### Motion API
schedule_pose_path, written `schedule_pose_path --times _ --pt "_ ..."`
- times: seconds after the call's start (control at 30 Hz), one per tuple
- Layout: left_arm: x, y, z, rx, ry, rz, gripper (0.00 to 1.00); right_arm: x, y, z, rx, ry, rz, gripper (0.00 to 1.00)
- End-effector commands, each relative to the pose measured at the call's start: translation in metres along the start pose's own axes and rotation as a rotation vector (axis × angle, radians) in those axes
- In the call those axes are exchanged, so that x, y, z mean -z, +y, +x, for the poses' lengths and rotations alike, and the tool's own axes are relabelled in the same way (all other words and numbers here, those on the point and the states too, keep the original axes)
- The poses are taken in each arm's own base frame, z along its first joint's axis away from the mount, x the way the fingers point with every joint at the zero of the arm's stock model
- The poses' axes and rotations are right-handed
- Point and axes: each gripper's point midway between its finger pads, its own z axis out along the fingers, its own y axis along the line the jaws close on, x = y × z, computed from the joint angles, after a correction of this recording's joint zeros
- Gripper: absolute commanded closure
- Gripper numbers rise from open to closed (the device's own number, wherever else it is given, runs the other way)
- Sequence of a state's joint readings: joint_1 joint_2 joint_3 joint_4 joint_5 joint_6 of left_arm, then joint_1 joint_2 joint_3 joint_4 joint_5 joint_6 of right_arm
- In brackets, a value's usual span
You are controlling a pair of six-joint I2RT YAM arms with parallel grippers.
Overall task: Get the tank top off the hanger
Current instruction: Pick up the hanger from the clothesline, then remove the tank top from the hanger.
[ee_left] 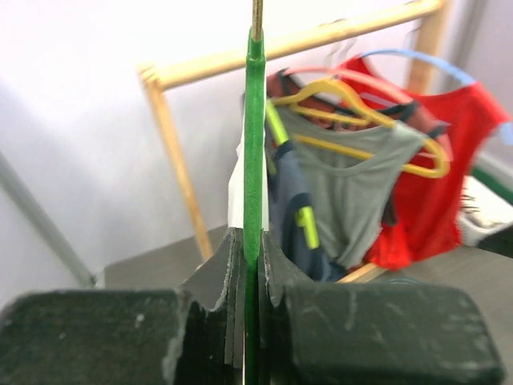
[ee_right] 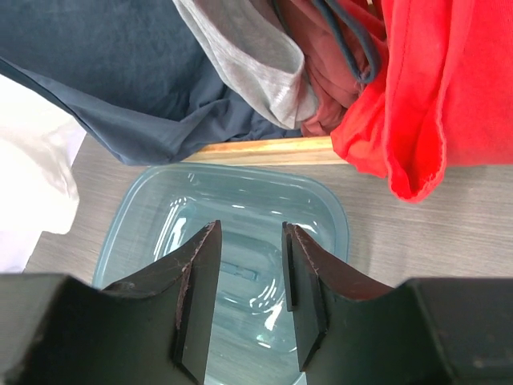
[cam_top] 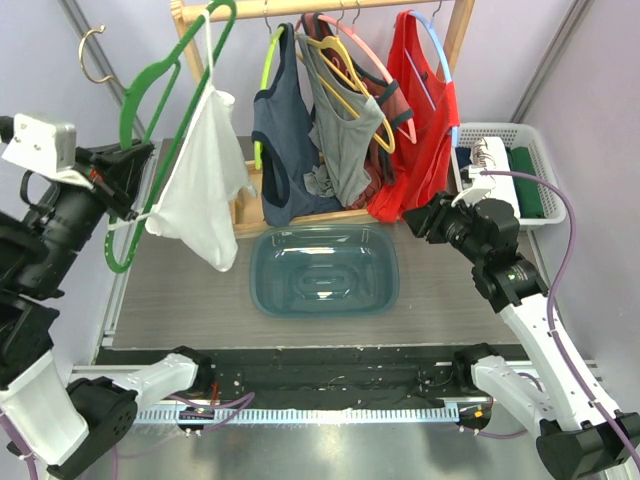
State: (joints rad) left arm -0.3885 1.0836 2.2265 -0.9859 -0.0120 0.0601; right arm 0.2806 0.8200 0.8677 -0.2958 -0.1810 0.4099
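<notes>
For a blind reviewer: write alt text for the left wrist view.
The left gripper is shut on a green hanger that runs up the frame. Behind, blurred, a grey top, a navy top and a red top hang from a wooden rack.

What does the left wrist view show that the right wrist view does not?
Only the left wrist view: the green hanger clamped edge-on in the left gripper, the wooden rail and the yellow hanger. Only the right wrist view: the blue-green bin below the open right gripper. Both: the red tank top, the grey tank top and the navy tank top, hanging side by side.
</notes>
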Motion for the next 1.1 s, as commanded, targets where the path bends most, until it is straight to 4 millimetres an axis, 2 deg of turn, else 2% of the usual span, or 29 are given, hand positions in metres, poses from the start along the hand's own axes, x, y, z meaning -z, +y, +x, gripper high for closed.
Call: schedule_pose_path --times 0.0,0.07,0.2,0.33,0.37,0.43,0.47,0.67,0.77,0.87,0.9,1.07 --pt "0.011 -0.052 -0.025 0.018 -0.086 0.303 1.0 0.002 0.017 -0.032 0.04 -0.081 -0.04 0.55" --pt "0.01 -0.067 -0.03 0.027 -0.094 0.389 0.99 0.002 0.018 -0.036 0.04 -0.089 -0.043 0.53" --pt "-0.001 -0.087 -0.026 0.047 -0.071 0.511 0.99 0.005 0.023 -0.041 0.046 -0.105 -0.055 0.48" --pt "-0.027 -0.095 -0.001 0.115 0.009 0.535 1.0 0.012 0.024 -0.041 0.054 -0.117 -0.054 0.43" --pt "-0.04 -0.097 0.013 0.13 0.041 0.534 1.0 0.014 0.024 -0.041 0.057 -0.118 -0.052 0.43" --pt "-0.053 -0.096 0.021 0.151 0.057 0.515 1.0 0.015 0.024 -0.043 0.063 -0.118 -0.052 0.41" --pt "-0.064 -0.098 0.033 0.158 0.086 0.514 1.0 0.017 0.025 -0.046 0.067 -0.123 -0.052 0.41" --pt "-0.097 -0.117 0.054 0.145 0.131 0.551 1.0 0.019 0.037 -0.062 0.072 -0.13 -0.077 0.39" --pt "-0.103 -0.133 0.056 0.132 0.135 0.594 1.0 0.017 0.043 -0.07 0.069 -0.139 -0.09 0.39" --pt "-0.107 -0.147 0.067 0.116 0.172 0.63 1.0 0.014 0.05 -0.077 0.061 -0.15 -0.113 0.39" --pt "-0.107 -0.149 0.076 0.119 0.198 0.634 1.0 0.013 0.053 -0.077 0.057 -0.149 -0.123 0.38" --pt "-0.109 -0.149 0.092 0.078 0.227 0.626 1.0 0.001 0.062 -0.069 0.04 -0.133 -0.151 0.38"
